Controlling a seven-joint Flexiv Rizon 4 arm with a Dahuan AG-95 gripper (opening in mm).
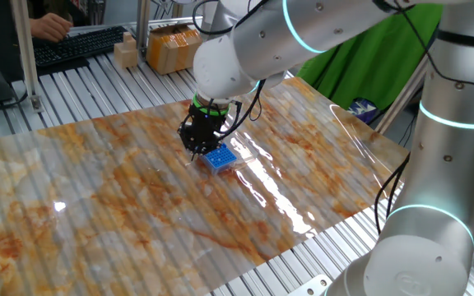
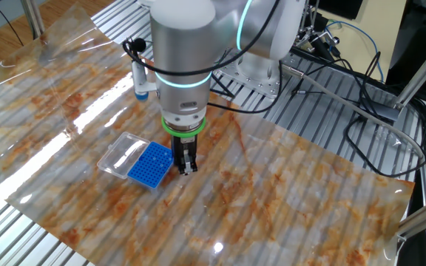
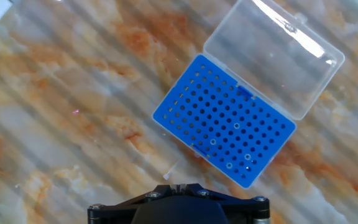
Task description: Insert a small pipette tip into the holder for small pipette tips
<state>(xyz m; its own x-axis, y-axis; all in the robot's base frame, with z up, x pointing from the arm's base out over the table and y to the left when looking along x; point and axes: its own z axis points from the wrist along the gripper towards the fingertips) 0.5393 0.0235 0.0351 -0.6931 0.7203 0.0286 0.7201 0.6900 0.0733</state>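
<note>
The holder for small pipette tips (image 3: 222,121) is a bright-blue rack with a grid of holes, and its clear lid (image 3: 272,56) lies open beside it. A few holes hold tips. It lies on the marbled sheet in both fixed views (image 1: 220,157) (image 2: 149,164). My gripper (image 3: 179,186) hangs just beside the rack's near-left edge, low over the sheet (image 1: 197,150) (image 2: 186,168). Its jaws are closed together, and a thin clear small pipette tip (image 3: 170,168) pokes out below them, off the rack's edge.
A glossy marbled sheet (image 1: 138,205) covers the slatted table. A keyboard (image 1: 76,43) with a person's hand, and cardboard boxes (image 1: 171,45), stand at the back. Green cloth (image 1: 369,57) hangs behind the arm. Cables (image 2: 346,81) lie by the robot base.
</note>
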